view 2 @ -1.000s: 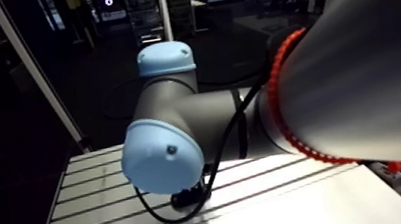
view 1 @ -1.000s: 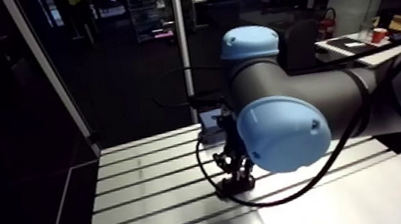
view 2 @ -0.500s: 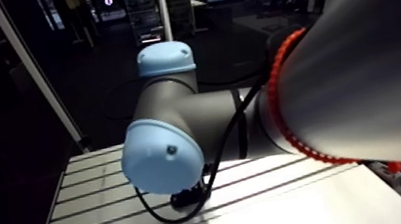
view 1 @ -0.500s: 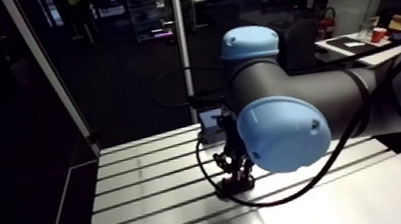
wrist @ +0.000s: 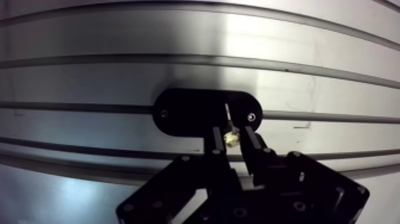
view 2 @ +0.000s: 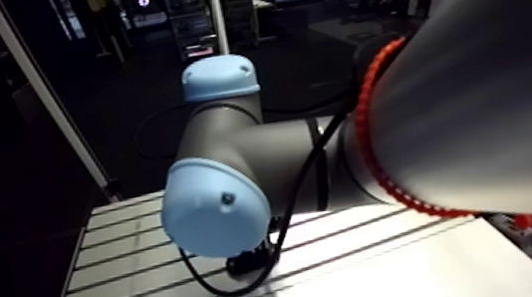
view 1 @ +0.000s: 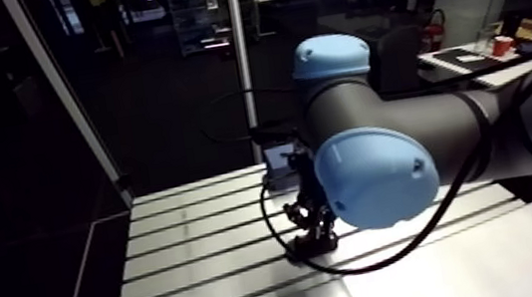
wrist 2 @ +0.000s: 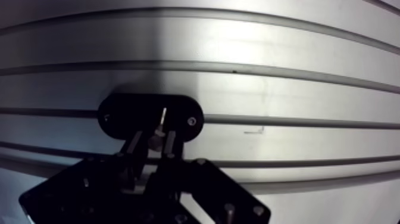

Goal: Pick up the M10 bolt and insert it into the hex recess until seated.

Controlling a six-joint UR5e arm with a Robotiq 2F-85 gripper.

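Wrist view: tool point(wrist: 232, 133) pinching bolt point(wrist: 231, 139). Fingers point(wrist: 216, 142) nearly together, pale bolt head wedged btwn tips. Thin bright shank running from head out over plate point(wrist: 184, 112), slightly tilted. Plate black, oval, flat on counter point(wrist: 309, 65), lying across one slot point(wrist: 333, 117), w/ a small screw point(wrist: 252, 117) near each end. Bolt at plate's near edge, much closer to one end screw than to the other. Plate surface too dark to read detail; can't tell whether shank tip touches plate or hangs just above it.

Arm view: tool down low at plate, approx. upright, partly hidden by blue joint cap point(view 1: 375, 176); plate only a dark patch under the tips.
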